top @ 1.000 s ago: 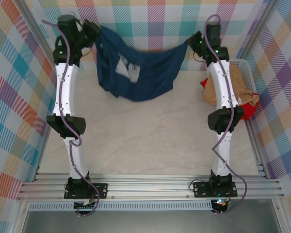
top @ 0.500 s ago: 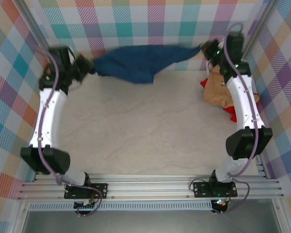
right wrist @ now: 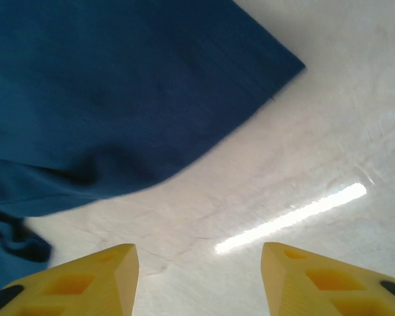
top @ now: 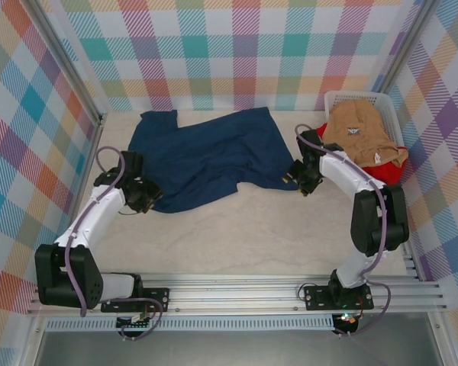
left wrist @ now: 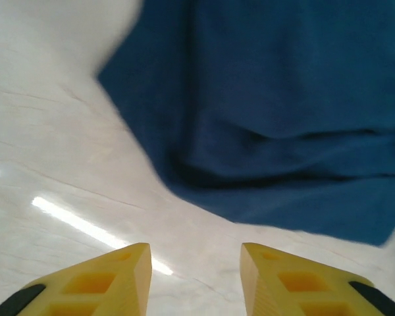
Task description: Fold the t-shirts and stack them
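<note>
The navy shirt is spread on the bench, rumpled along its near hem. The left pincer and right pincer are seen open and empty at that hem. A crooked fold could be caused by those wrinkles.

The worktop looks like pale, veined stone or laminate, smooth and glossy enough to throw back bright streaks of light. The navy t-shirt lying on it is soft matt cloth, creased in places. At the far right the tan t-shirt and red t-shirt are matt cloth too, and the basket is white plastic. The left tool and right tool have fingers of matt yellow plastic. The left arm and right arm wear smooth white shells with black joints. The near rails are dull silver metal.
</note>
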